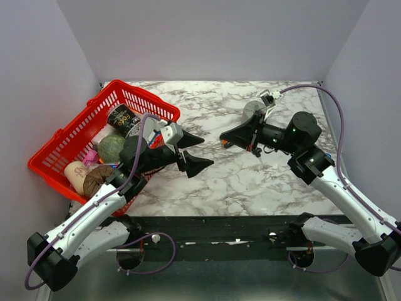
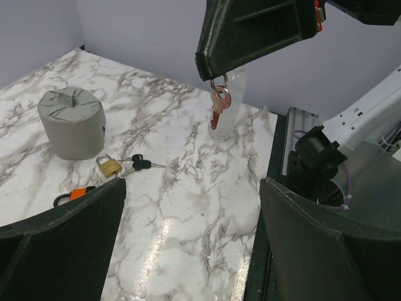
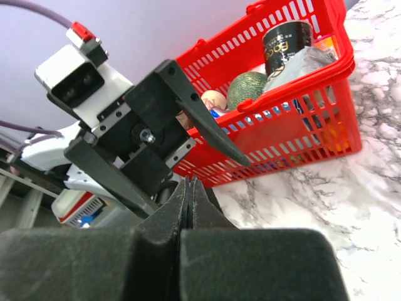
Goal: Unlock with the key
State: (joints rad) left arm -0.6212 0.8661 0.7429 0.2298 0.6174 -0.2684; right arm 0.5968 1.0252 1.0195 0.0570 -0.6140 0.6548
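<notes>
The key (image 2: 141,164), tiny with a black head, lies on the marble beside the brass padlock (image 2: 109,165). The orange padlock (image 2: 76,194) lies just in front of them, partly hidden by my left finger. My right gripper (image 2: 210,70) is shut on a metal ring from which a small silver-and-red key (image 2: 218,105) hangs above the table. It also shows in the top view (image 1: 223,137) and in its own wrist view (image 3: 189,183), where the ring is hidden. My left gripper (image 1: 205,152) is open and empty, facing the right gripper's tip; its jaws frame bare marble (image 2: 191,188).
A grey roll (image 2: 71,122) stands behind the padlocks, and shows in the top view (image 1: 254,108). A red basket (image 1: 135,97) with a can, a green ball and other items sits at the left, also seen in the right wrist view (image 3: 294,125). Walls enclose the table.
</notes>
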